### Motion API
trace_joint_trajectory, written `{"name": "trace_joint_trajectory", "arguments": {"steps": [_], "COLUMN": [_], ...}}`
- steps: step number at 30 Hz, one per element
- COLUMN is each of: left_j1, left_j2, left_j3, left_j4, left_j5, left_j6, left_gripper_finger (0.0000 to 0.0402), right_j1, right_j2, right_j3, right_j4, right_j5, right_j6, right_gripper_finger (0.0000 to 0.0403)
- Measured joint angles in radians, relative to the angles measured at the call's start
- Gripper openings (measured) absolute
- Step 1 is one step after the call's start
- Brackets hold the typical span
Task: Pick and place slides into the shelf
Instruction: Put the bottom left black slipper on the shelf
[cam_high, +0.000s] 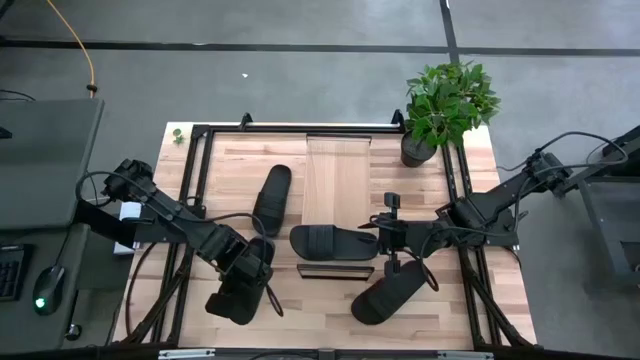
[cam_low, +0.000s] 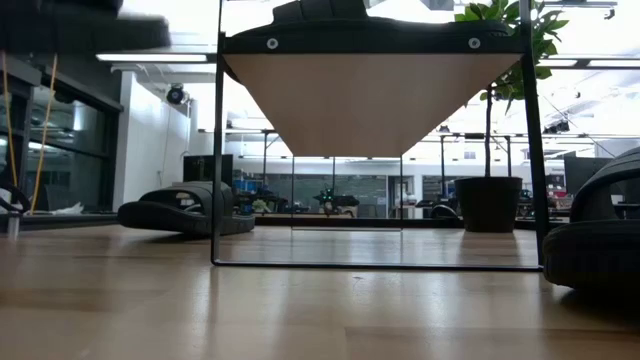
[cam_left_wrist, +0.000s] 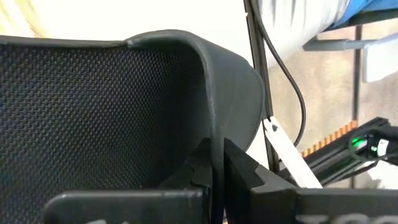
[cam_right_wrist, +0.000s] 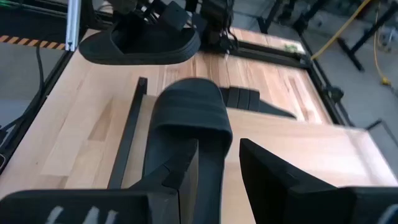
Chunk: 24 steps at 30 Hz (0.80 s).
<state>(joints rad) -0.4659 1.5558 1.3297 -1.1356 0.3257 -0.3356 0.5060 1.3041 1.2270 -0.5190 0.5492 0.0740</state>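
Note:
My left gripper (cam_high: 247, 262) is shut on a black slide (cam_high: 238, 295) at the near left, lifted off the table. My right gripper (cam_high: 385, 240) is part open over a second slide (cam_high: 335, 242). That slide lies on the light-wood shelf (cam_high: 338, 175), close to its dark front edge (cam_high: 335, 271). A third slide (cam_high: 272, 198) rests sole-down on the table left of the shelf. A fourth slide (cam_high: 385, 295) lies on the table near the front, below my right gripper. In the low view the shelf board (cam_low: 370, 100) stands raised on a thin frame. My left gripper pinches the slide's strap at its edge (cam_left_wrist: 214, 146), one finger on the mesh-lined inner side and one on the smooth outer side. The fingers come steeply from above. The slide hangs below them, clear of the table. My right gripper has its two fingers parted over the slide's sole (cam_right_wrist: 212, 165) behind the strap, with nothing gripped between them. It comes slanting down from the table's right, along the slide. The slide lies flat on the shelf board.
A potted plant (cam_high: 445, 105) stands at the far right corner. A dark metal frame (cam_high: 200, 150) runs round the tabletop. Bare wood lies between the shelf and the table's right edge. A keyboard and mouse (cam_high: 50, 280) sit off the table on the left.

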Motion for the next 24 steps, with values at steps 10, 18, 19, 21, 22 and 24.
{"name": "trace_joint_trajectory", "arguments": {"steps": [10,18,19,21,22,24], "left_j1": [-0.073,-0.145,-0.146,-0.145,-0.144,-0.142], "left_j2": [-0.001,-0.001,-0.001,-0.001,-0.001,-0.001], "left_j3": [0.221,0.334,0.340,0.347,0.347,0.347], "left_j4": [-0.052,-0.059,-0.061,-0.066,-0.072,-0.085], "left_j5": [-0.032,-0.035,-0.037,-0.044,-0.046,-0.050], "left_j6": [0.049,0.223,0.231,0.239,0.244,0.269], "left_gripper_finger": [0.0005,0.0005,0.0005,0.0005,0.0005,0.0005], "right_j1": [0.000,0.001,0.001,0.001,0.001,0.000], "right_j2": [0.038,0.079,0.085,0.094,0.096,0.103], "right_j3": [0.000,0.000,0.000,0.000,0.000,0.000], "right_j4": [0.106,0.286,0.305,0.350,0.366,0.417], "right_j5": [-0.005,-0.034,-0.038,-0.046,-0.046,-0.056], "right_j6": [-0.254,-0.536,-0.573,-0.641,-0.673,-0.742], "right_gripper_finger": [0.0108,0.0108,0.0108,0.0108,0.0108,0.0108]}}
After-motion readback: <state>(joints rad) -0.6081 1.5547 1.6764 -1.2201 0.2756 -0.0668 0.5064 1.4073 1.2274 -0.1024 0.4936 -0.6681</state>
